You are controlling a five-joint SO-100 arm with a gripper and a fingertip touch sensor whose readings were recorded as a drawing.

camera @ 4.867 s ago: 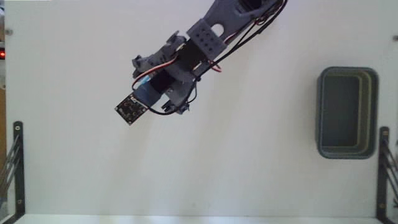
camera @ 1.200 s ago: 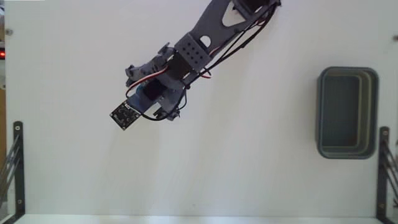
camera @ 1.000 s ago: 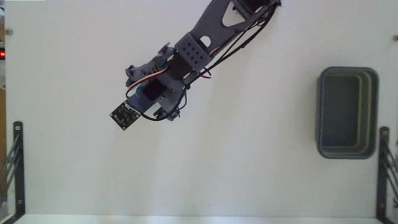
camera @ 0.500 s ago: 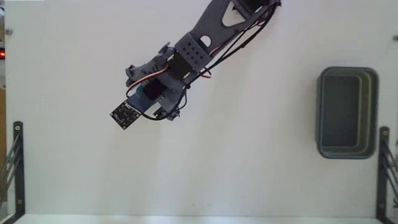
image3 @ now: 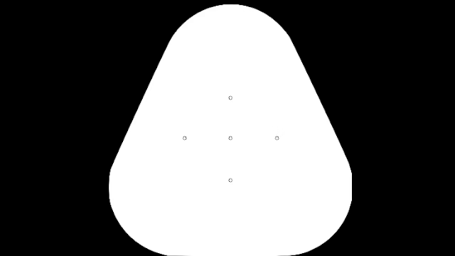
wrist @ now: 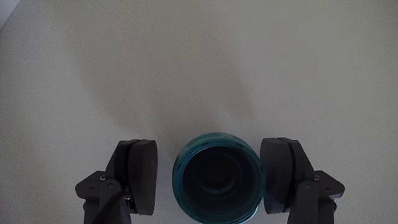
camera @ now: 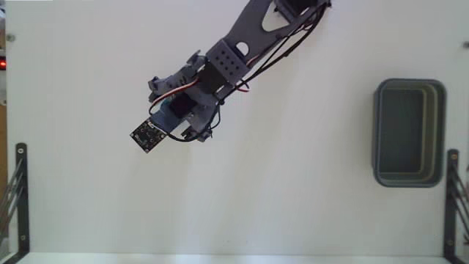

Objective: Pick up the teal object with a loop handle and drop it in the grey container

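In the wrist view the teal object [wrist: 219, 180] stands upright on the white table, a round cup with a dark hollow; its loop handle does not show. My gripper [wrist: 210, 144] straddles it, open. The left finger [wrist: 140, 174] stands a small gap away and the right finger [wrist: 280, 174] is at the cup's side. In the fixed view the gripper [camera: 178, 117] points down at left of centre, and only a sliver of the teal object [camera: 171, 111] shows under the arm. The grey container [camera: 381, 132] sits at the far right, nothing visible inside it.
The arm [camera: 242, 51] reaches in from the top centre of the fixed view. Black metal brackets [camera: 18, 191] stand at the left and right [camera: 451, 198] table edges. White tabletop lies between the gripper and the container.
Since about five seconds ago the arm has swung a little to the left. Over the last second it has hardly moved, and less teal shows under it.
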